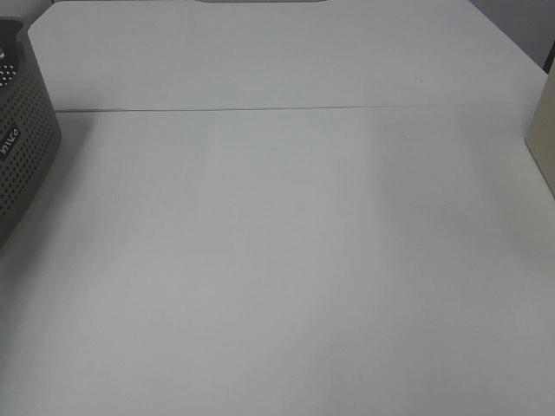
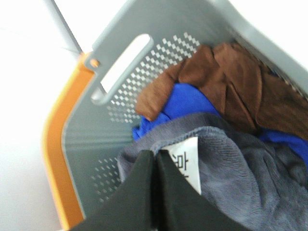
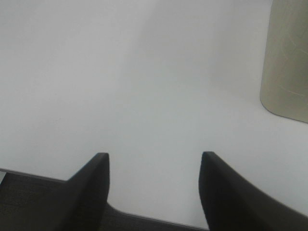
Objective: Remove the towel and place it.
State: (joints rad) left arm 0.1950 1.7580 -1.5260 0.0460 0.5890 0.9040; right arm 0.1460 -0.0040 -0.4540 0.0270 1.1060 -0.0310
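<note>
The towel (image 2: 240, 178), a charcoal-grey cloth with a hemmed edge and a white label (image 2: 185, 161), lies in the grey perforated basket (image 2: 86, 139), on top of a blue cloth (image 2: 187, 101) and a brown cloth (image 2: 226, 82) that sit against the basket's far wall. An orange rim (image 2: 53, 159) runs along the outside of the basket. The left pincer (image 2: 155, 159) is inside the basket, its two black fingers pressed together and nipping a fold of the towel just beside the label.

In the high view the basket shows only at the left edge of the frame, on the white counter (image 1: 286, 260); neither arm appears there. The right pincer (image 3: 155, 155) hangs over bare counter near its edge, fingers spread wide and holding nothing. A beige object (image 3: 288, 57) stands on the counter at the right edge of the high view.
</note>
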